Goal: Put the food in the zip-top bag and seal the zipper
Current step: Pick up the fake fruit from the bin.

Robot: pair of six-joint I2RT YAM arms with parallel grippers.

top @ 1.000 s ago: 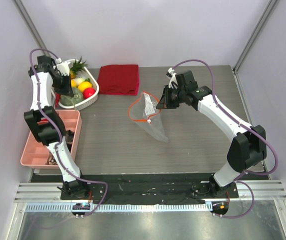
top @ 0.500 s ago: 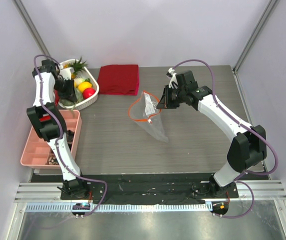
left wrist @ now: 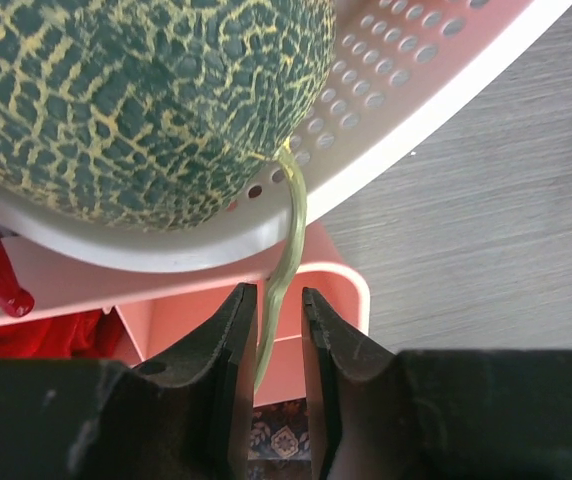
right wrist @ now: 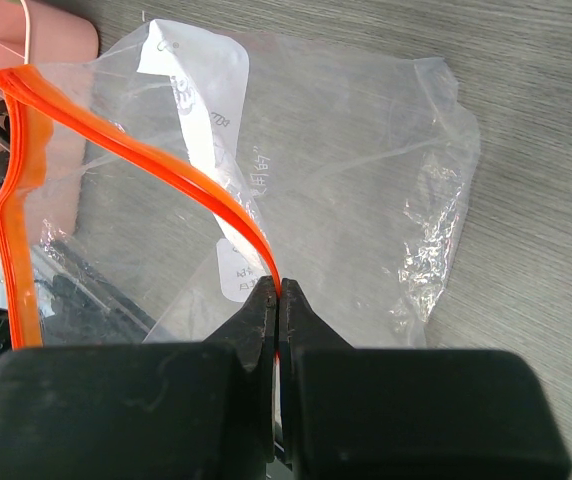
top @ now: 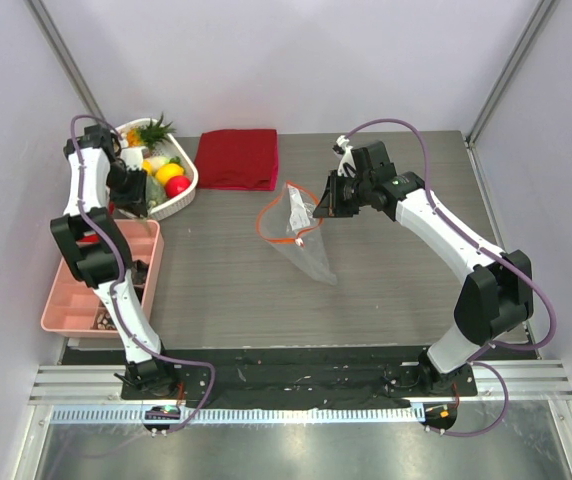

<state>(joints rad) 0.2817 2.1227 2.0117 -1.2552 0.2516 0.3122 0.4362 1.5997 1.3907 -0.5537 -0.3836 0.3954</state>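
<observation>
The right gripper (right wrist: 278, 292) is pinched tight on the orange zipper (right wrist: 156, 160) of the zip-top bag (right wrist: 356, 180), whose mouth gapes while its clear body trails down to the middle of the worktop (right wrist: 526, 60). The left gripper (left wrist: 277, 294) stands slightly spread, with a thin green stem (left wrist: 288, 235) hanging between its fingers. The stem comes from the netted melon (left wrist: 136, 100), which lies in the white basket (left wrist: 436, 90) at the rear left, beside a pink tray (left wrist: 341, 300).

On the zip-top bag (right wrist: 366, 180) we find white printed patches (right wrist: 191, 60), one above the zipper (right wrist: 181, 178) and one below it. They carry small grey characters that show through the plastic but are too faint for us to read. A slanted mark (right wrist: 256, 165) between them may end in digits; we cannot tell. We can read no other lettering.
</observation>
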